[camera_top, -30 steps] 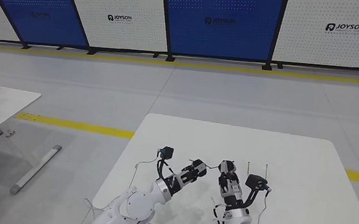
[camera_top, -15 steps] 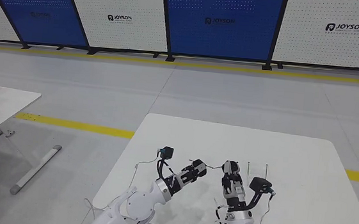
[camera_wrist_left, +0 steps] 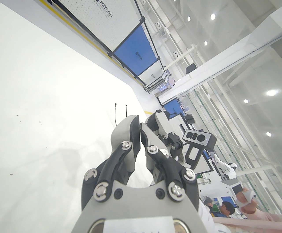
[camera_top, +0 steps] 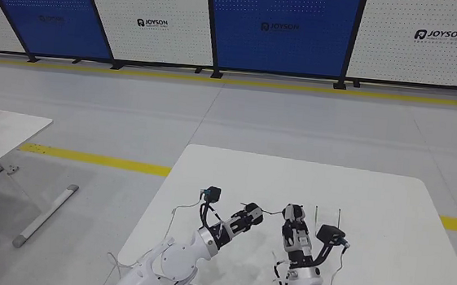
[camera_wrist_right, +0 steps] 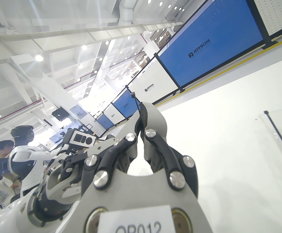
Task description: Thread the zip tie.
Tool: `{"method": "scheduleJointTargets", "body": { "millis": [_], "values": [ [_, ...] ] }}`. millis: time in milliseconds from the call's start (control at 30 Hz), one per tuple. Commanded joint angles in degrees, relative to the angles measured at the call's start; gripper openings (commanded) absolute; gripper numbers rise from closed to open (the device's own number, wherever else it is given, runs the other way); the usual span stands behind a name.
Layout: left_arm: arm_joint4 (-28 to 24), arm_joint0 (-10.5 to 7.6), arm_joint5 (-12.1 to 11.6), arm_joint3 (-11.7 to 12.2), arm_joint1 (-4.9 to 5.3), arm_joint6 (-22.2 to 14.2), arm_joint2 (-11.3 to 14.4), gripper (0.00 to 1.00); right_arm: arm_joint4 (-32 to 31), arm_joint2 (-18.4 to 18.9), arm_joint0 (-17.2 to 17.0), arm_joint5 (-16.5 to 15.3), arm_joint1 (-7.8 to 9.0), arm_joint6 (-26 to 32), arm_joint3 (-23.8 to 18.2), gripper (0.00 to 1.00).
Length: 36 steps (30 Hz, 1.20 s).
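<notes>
Pinched zip tie (camera_wrist_right: 133, 96) (right jaws)

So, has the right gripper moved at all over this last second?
Yes, slightly: in the top view the right gripper has shifted sideways, closer to the two loose zip ties standing on the table.

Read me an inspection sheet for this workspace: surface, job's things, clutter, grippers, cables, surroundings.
Surface: white table, a few dark specks.
Job's things: zip tie held above the table between both grippers; two spare zip ties standing side by side, apart, beyond the right arm.
Clutter: nothing seen.
Grippers: right gripper shut on the zip tie just below its head; left gripper shut, apparently on the other end.
Cables: black leads at the wrists.
Surroundings: blue and white panels, yellow floor line, another table.
</notes>
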Motion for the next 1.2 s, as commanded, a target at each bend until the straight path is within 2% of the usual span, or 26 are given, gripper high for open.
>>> {"method": "scheduleJointTargets", "body": {
  "millis": [0, 433, 1000, 1167],
  "values": [
    [0.00, 0.00, 0.00, 0.00, 0.00, 0.00, 0.00, 0.00, 0.01, 0.01, 0.08, -0.11, -0.03, 0.06, 0.00, 0.00],
    [0.00, 0.00, 0.00, 0.00, 0.00, 0.00, 0.00, 0.00, 0.14, -0.43, 0.97, 0.23, -0.33, 1.48, 1.06, 0.00],
    [0.00, 0.00, 0.00, 0.00, 0.00, 0.00, 0.00, 0.00, 0.23, -0.59, 0.70, 0.11, -0.38, 1.89, 0.76, 0.00],
    [-0.23, 0.00, 0.24, 0.04, -0.05, 0.39, 0.15, 0.00, 0.66, -0.37, 0.08, -0.81, -0.35, 1.37, -0.38, 0.00]
  ]
}}
